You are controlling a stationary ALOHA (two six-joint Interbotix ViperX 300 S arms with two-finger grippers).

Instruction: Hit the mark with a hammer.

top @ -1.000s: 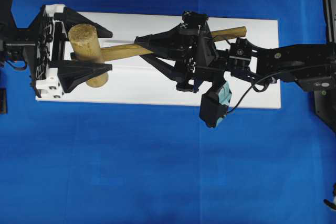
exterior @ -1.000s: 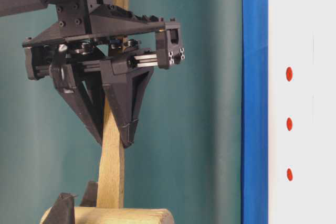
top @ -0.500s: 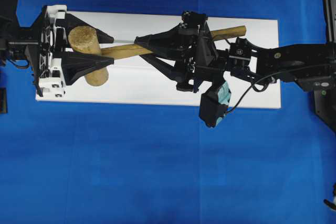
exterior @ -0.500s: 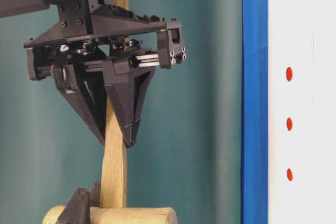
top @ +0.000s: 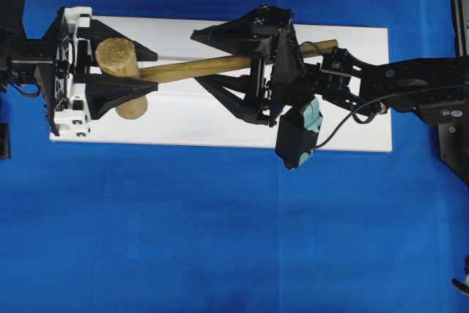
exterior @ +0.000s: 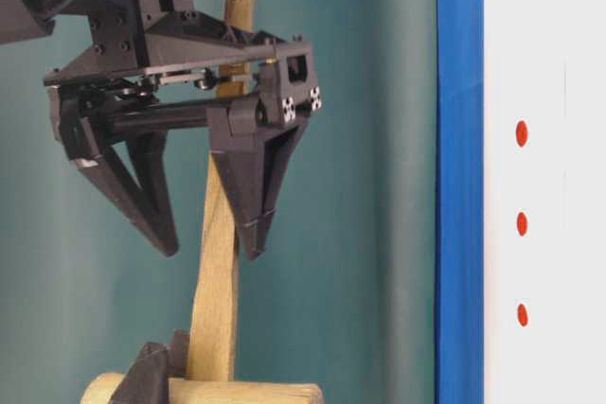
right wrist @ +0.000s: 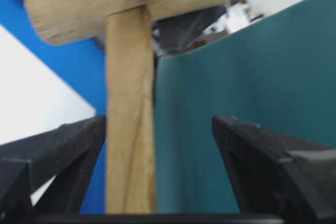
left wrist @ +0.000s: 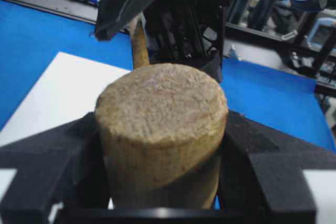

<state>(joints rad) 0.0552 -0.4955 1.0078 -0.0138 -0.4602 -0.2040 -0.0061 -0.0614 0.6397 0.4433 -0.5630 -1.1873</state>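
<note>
In the left wrist view, nearest the lens, the left gripper (left wrist: 160, 182) is clamped on the thick cylindrical head of the hammer (left wrist: 160, 124), one black finger pressed against each side of the wood. The round end face of the head fills the middle of that view, and the handle runs away behind it toward the other arm. Under the head lies the white strip (left wrist: 58, 90), with the blue cloth (left wrist: 31, 30) around it.

From overhead, the left gripper (top: 121, 71) holds the head at the left end of the white strip (top: 220, 126), and the handle of the hammer (top: 198, 69) slants to the right, across the strip's length. Farther along, the right gripper (top: 212, 60) has its jaws spread wide apart, one finger on each side of the handle, and neither looks to be pressing on it. The right wrist view agrees: the handle (right wrist: 130, 114) stands just inside the left finger (right wrist: 58, 150), with a clear gap to the other finger.

In the table-level view the right gripper (exterior: 213, 248) hangs open around the tilted handle (exterior: 220, 262). At the far right, three red dots sit in a row on the white strip (exterior: 568, 44). They look much alike in size here, so I cannot tell which one is the mark.
</note>
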